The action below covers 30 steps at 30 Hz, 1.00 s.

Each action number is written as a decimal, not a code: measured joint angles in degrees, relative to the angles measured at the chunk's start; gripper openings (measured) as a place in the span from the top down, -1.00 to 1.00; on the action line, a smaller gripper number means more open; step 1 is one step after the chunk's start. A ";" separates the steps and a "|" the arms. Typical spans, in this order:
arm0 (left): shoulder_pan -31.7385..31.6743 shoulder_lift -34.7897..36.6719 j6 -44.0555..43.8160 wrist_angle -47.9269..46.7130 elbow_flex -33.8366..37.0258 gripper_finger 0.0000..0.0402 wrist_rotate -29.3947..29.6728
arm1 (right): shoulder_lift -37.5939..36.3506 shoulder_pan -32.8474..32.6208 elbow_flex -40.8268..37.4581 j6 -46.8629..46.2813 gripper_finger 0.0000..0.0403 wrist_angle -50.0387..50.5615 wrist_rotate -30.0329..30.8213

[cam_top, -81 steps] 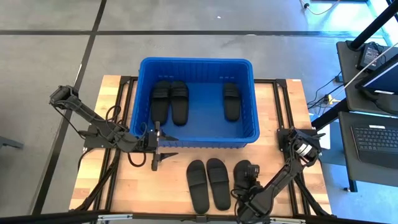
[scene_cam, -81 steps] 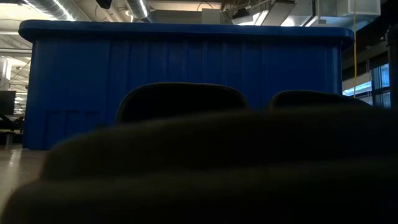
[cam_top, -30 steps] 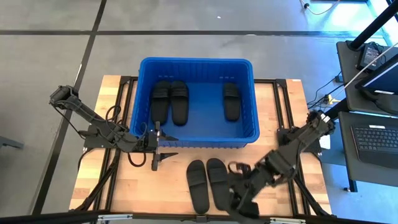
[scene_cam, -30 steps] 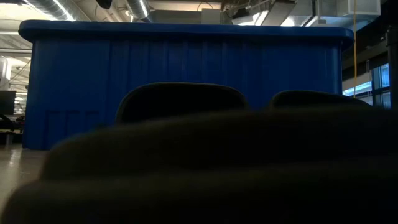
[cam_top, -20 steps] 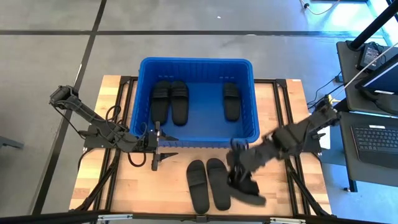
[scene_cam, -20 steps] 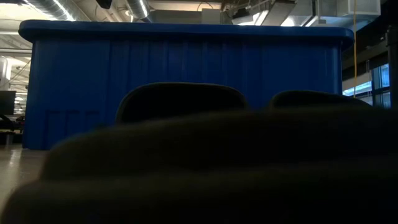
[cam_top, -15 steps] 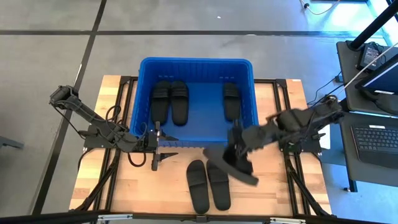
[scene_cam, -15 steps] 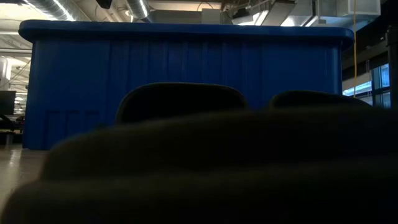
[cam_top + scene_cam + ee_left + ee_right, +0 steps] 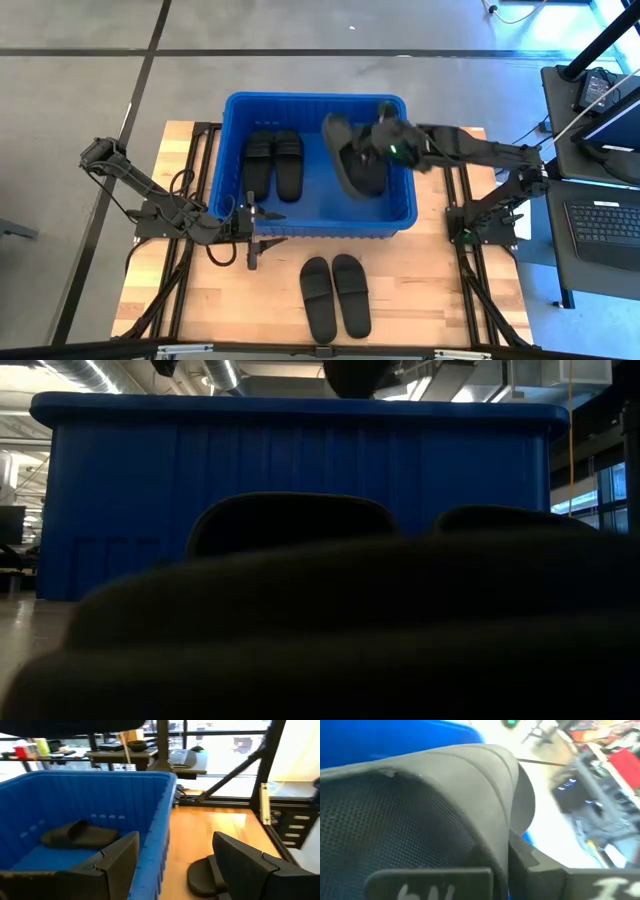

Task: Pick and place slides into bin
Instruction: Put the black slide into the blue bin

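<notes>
The blue bin stands at the table's far middle. Two black slides lie side by side on its floor at the left, and one slide lies at the right. My right gripper hangs over the bin's right half, shut on another slide. That slide's dark end shows above the rim in the low view. Two more slides lie soles down on the table in front of the bin. My left gripper waits open at the bin's near wall, left of the middle. My right gripper holds the slide at its wide strap, which arches right in front of the wrist camera and hides the fingertips. The fingers come from the table's right, slanting down. The slide hangs lifted clear over the bin, tilted with its sole toward the left.
The bin's near wall stands just past my left gripper's fingers. Bare wooden table lies left and right of the two slides. Desks and a laptop stand beyond the table's right edge.
My right gripper has risen from the table's near edge and swung toward the far edge, over the bin's right half. The slide it holds has gone with it, lifted clear of the table and now tilted above the bin's right half.
</notes>
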State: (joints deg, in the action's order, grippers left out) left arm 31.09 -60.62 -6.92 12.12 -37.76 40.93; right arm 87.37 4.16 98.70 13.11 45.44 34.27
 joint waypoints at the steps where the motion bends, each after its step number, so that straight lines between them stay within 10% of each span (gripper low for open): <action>1: -0.01 0.00 -0.01 0.01 0.00 -0.24 0.50 | 0.69 1.72 0.00 1.69 0.92 -0.50 0.07; 30: -0.43 0.00 -0.02 -0.05 0.00 -0.24 3.74 | 30.22 20.19 0.02 12.71 0.92 -2.07 -3.15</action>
State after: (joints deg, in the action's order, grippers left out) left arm 30.66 -60.62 -6.94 12.07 -37.76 44.67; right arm 117.59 24.34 98.72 25.82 43.37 31.12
